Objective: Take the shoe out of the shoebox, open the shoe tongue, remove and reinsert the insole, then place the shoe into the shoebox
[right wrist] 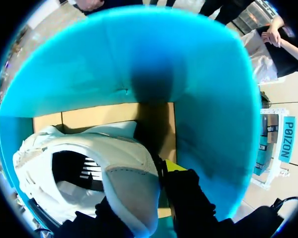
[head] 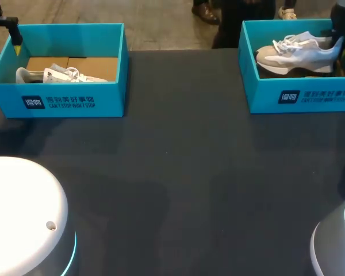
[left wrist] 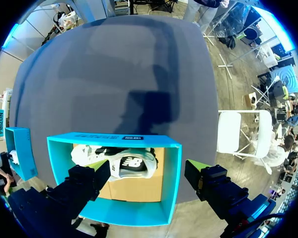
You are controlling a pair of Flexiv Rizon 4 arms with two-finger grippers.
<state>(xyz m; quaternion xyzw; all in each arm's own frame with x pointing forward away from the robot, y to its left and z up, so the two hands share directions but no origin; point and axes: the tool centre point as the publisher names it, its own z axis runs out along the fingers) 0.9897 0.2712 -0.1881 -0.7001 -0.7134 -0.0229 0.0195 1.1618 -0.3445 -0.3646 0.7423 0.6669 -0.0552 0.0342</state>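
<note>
Upper right, head view: R hand (head: 337,41) pinches the heel of the shoe (head: 302,50) in its shoebox (head: 264,92), prob. for lift-out; L hand (left wrist: 148,169), spread, hovers over the other shoebox (head: 6,95), upper left on the counter (head: 178,172).

Left shoebox (head: 63,103) and right shoebox (head: 316,98) fronts bear dark print, a dark logo

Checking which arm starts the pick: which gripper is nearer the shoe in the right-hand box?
Right. The right gripper is down inside the right shoebox at the heel of the shoe. The left gripper hovers open above the left shoebox, across the table.
</note>
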